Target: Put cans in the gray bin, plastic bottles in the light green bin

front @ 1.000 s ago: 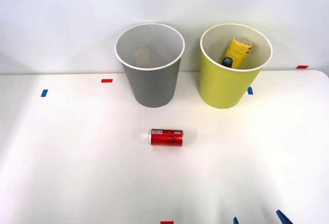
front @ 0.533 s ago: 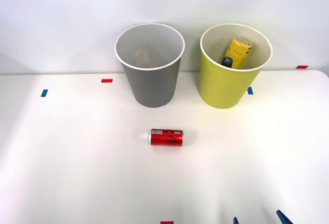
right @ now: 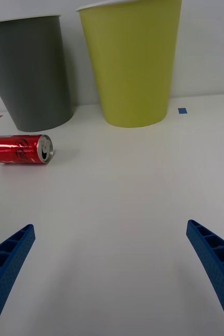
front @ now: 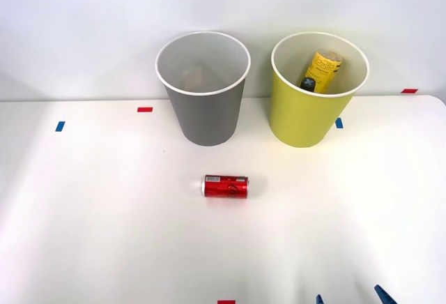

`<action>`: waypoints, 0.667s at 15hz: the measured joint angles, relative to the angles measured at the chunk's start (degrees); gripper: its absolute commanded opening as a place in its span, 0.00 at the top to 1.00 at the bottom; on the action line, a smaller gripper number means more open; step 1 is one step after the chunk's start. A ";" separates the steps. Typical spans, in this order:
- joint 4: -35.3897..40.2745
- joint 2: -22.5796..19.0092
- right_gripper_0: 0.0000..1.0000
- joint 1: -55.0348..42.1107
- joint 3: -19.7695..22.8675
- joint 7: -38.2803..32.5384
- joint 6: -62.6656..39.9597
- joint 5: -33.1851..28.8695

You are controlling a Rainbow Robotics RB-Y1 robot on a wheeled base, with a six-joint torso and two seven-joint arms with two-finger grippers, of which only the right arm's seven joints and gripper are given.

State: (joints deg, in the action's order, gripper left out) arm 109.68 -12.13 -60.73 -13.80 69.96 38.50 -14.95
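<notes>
Can (front: 225, 186), red with silver ends, lies on its side on the white bench (front: 104, 234), at about 6 o'clock from the gray bin (front: 203, 109) and well apart from it. Dark lettering on the can is too small to read. Gray bin stands upright; its white inside shows a faint brownish patch I cannot identify. Light green bin (front: 310, 109) stands upright just beside it at 3 o'clock and holds a bottle (front: 320, 71) with a yellow label, black print unreadable, leaning on the inner wall. Right pincer (right: 112, 278) sits low over the bench at roughly 5 o'clock from the can, blue ribbed fingers (right: 7, 262) spread wide, holding nothing.
</notes>
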 measured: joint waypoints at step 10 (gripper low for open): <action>0.00 0.00 0.00 0.00 0.00 0.00 0.00 0.00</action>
State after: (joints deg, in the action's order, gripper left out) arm 109.68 -12.13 -60.73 -13.80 69.96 38.50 -14.95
